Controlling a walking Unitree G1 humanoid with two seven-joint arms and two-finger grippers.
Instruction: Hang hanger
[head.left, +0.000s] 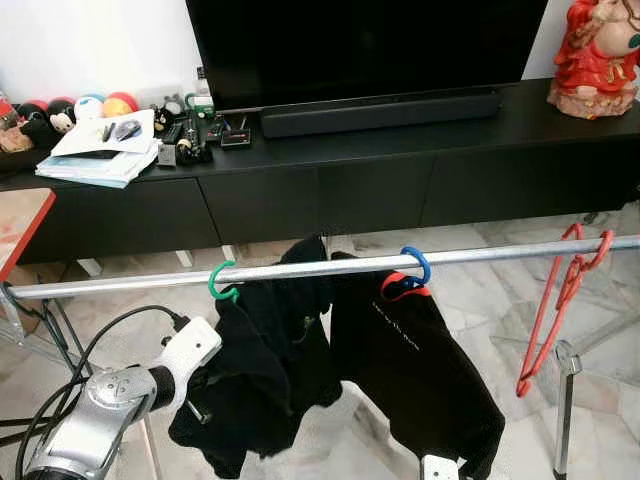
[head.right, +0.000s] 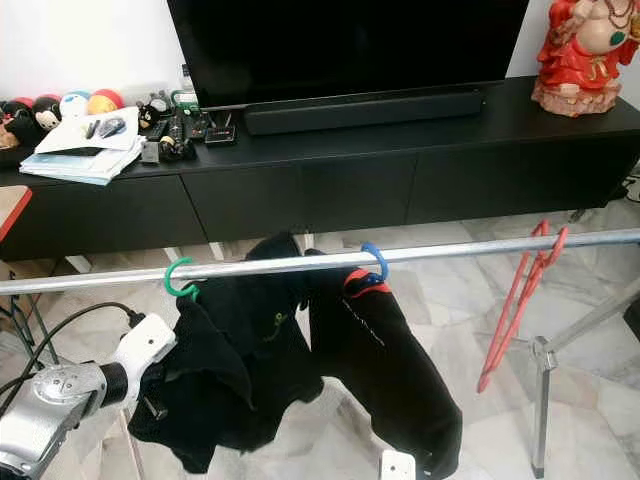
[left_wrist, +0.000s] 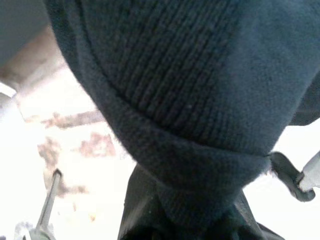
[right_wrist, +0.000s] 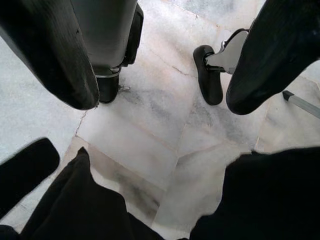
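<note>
Head cameras look down at the rail; wrist cameras sit close.

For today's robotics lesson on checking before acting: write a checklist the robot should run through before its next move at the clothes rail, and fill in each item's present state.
1. Green hook over the rail: ok, it curls over the bar.
2. Blue hook over the rail: ok.
3. Left gripper against the left black garment: ok, its wrist view has knit fabric pressed close; grip cannot tell.
4. Right gripper free: ok, fingers apart over marble floor, nothing between them.
5. Red hanger on the rail: ok, hanging bare near the right end.
6. Right black garment hanging straight: not ok, it slants.
</note>
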